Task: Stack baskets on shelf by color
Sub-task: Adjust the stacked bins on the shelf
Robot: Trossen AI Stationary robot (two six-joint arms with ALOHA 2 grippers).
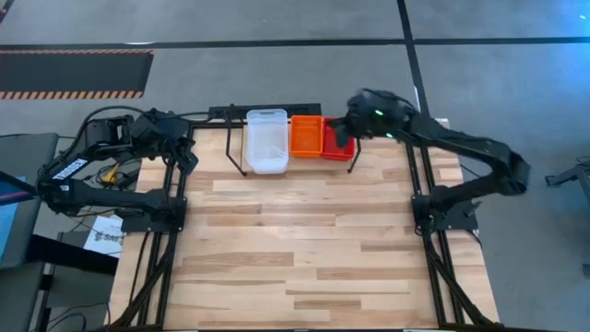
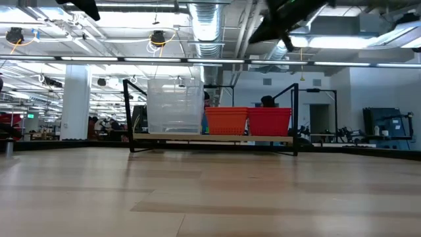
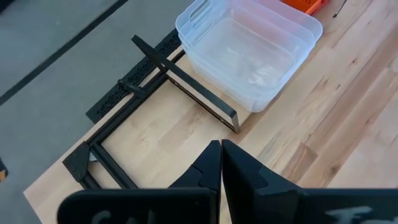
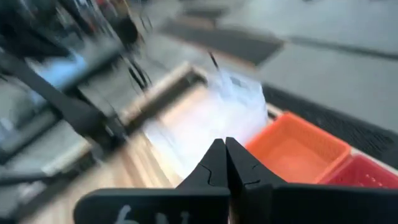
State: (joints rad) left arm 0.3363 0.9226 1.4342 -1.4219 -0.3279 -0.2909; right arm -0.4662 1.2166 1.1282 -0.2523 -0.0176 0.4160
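Note:
On the low black wire shelf [image 1: 235,138] at the table's far edge stand three stacks side by side: clear baskets [image 1: 267,140] on the left, orange baskets [image 1: 306,136] in the middle, red baskets [image 1: 338,148] on the right. The low view shows the clear stack [image 2: 174,105], the orange stack [image 2: 227,121] and the red stack [image 2: 270,121] resting on the shelf's deck [image 2: 210,138]. My right gripper [image 4: 224,149] is shut and hovers above the red and orange stacks [image 1: 346,124]. My left gripper [image 3: 221,149] is shut, raised over the table's far left corner beside the shelf's bare left end [image 3: 155,87].
The bare wooden table top [image 1: 304,240] stretches from the shelf to the near edge. Black tube frames [image 1: 171,184] stand at both sides of the table. Papers and cables [image 1: 106,235] lie off the table's left side. The shelf's left end [image 3: 106,155] holds no basket.

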